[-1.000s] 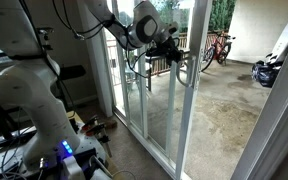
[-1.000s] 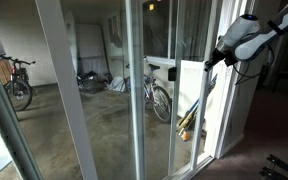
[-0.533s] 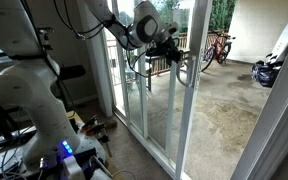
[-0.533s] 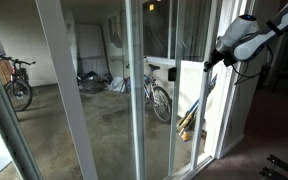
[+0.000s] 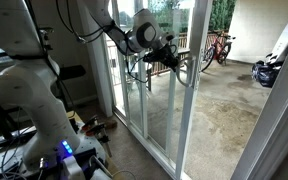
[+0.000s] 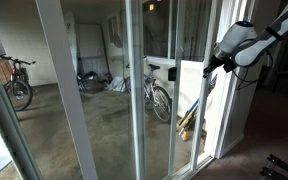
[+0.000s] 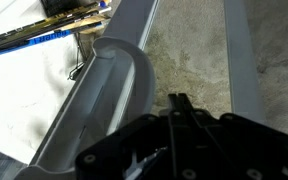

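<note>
The concrete patio floor carries a red bicycle at twelve o'clock and a dark bundle at two o'clock; in an exterior view another bicycle stands mid-floor.

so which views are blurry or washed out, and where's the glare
Wrist view: the black gripper is a dark, soft-focus mass; the curved pale grey door handle is sharper. In an exterior view, daylight washes the concrete patio floor pale beyond the sliding glass door. In an exterior view, that door shows faint reflections.

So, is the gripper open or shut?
Shut, it seems: in the wrist view the gripper ends in one tip, no gap, beside the door handle.
</note>
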Controlling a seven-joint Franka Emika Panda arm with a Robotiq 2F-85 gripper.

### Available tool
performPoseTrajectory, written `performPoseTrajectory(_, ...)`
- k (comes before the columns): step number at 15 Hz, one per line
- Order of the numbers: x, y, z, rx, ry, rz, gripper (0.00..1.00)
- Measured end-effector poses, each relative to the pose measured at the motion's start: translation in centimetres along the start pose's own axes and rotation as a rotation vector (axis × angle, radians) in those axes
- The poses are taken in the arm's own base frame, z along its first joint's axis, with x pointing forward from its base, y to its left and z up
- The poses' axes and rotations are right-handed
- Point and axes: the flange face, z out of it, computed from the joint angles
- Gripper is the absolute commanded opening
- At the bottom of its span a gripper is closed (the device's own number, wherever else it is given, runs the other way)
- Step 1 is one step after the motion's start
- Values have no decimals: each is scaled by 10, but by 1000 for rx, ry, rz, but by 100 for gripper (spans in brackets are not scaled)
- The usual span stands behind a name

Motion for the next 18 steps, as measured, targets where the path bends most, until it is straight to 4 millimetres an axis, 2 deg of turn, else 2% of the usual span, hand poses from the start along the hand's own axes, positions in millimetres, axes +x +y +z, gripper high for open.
performPoseTrajectory(10, 3, 3, -1, -3, 8, 20, 5)
performPoseTrajectory(18, 14, 15, 0, 9, 16, 90, 5)
